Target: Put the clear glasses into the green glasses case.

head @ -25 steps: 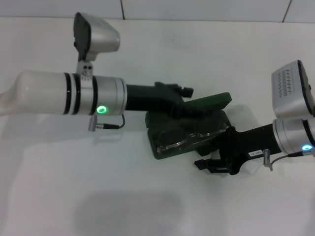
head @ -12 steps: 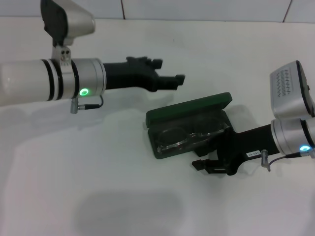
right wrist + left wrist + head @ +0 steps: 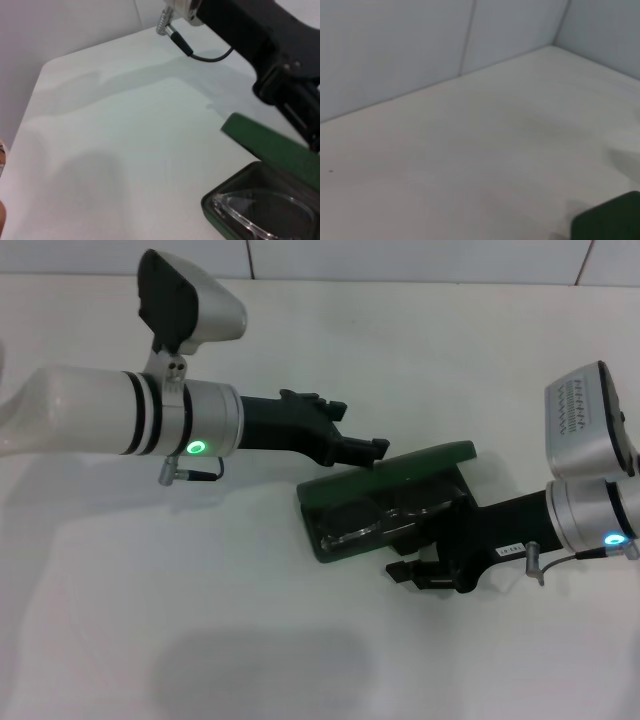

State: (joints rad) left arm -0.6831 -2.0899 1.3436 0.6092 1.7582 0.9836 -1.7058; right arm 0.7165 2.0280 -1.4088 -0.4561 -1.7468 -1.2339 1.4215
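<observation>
The green glasses case [image 3: 385, 502] sits on the white surface [image 3: 250, 640], somewhat toward its right edge and about midway between its far and near edges. Its lid [image 3: 400, 468] is partly raised, tilted over the base along the far side. The clear glasses [image 3: 375, 528] lie inside the base on the dark lining (the right wrist view shows one lens [image 3: 265, 210] resting within the case's rim).

The left hand [image 3: 372, 448] reaches in from the left edge of the surface, its dark fingertips at the far-left end of the lid, touching it or just above it; its fingers stand wide open. In the left wrist view only a corner of the case [image 3: 612, 220] shows.

The right hand [image 3: 415, 575] comes from the right edge and sits just beside the near-right side of the case, its dark body against the base; its fingers are about half open.
</observation>
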